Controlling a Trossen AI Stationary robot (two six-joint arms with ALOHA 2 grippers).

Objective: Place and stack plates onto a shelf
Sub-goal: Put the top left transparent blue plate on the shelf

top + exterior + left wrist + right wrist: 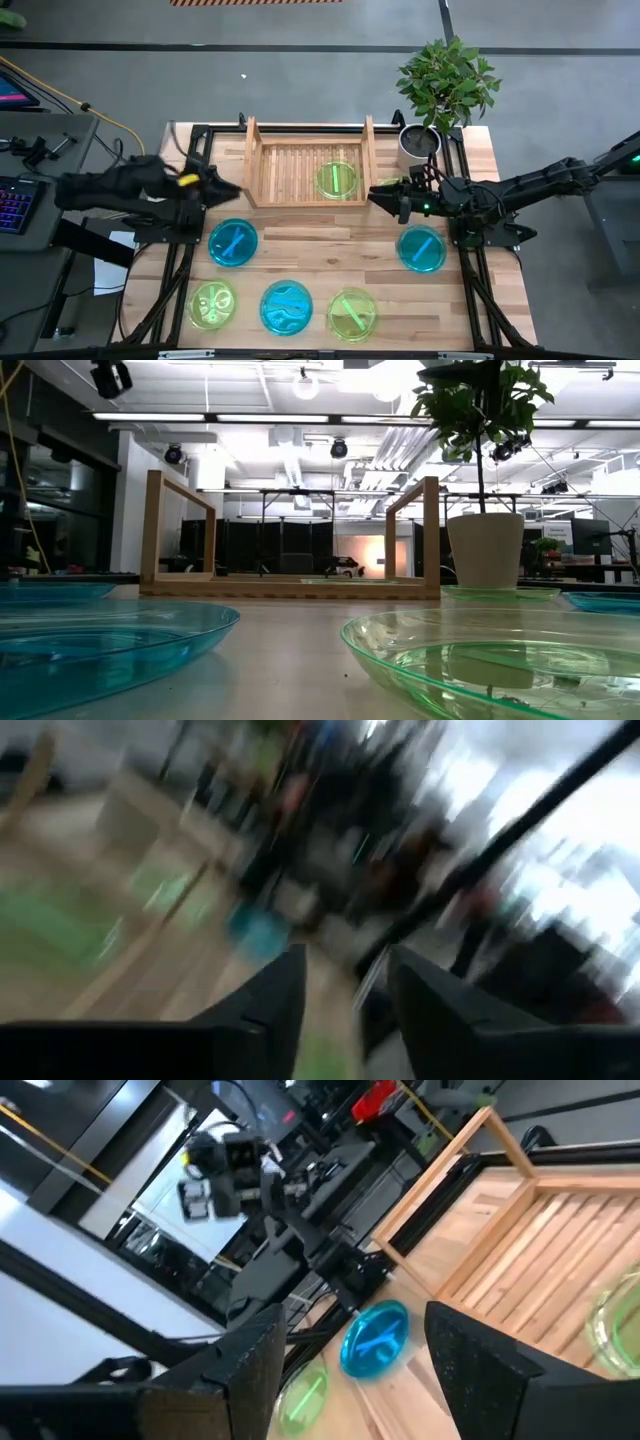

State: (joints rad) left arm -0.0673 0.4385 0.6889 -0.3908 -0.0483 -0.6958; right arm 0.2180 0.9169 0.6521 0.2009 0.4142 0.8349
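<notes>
One lime-green translucent plastic plate (pixel 337 179) already lies on the slatted base of the light wooden shelf (pixel 262 150), toward its right side; I count six more loose on the wooden tabletop (pixel 320 245): a cyan-blue plate (pixel 233 243) near the shelf's left front corner, a second cyan-blue plate (pixel 421 248) at the right, a green plate by the plant pot, partly hidden by the right gripper, and a front row of a green plate (pixel 211 305), a blue plate (pixel 287 305) and another green plate (pixel 351 312). The right gripper (pixel 385 194) hovers just beside the shelf's right front corner, its fingers spread and holding nothing. The left gripper (pixel 222 186) sits at the shelf's left front corner, likewise parted and empty in its wrist view. The step in hand looks like the gap between placements; next, one arm must drop to a loose plate, probably the nearest blue one, and pinch its rim. A potted green plant in a white pot (pixel 420 142) stands behind the right gripper. No readable writing or labels show.
</notes>
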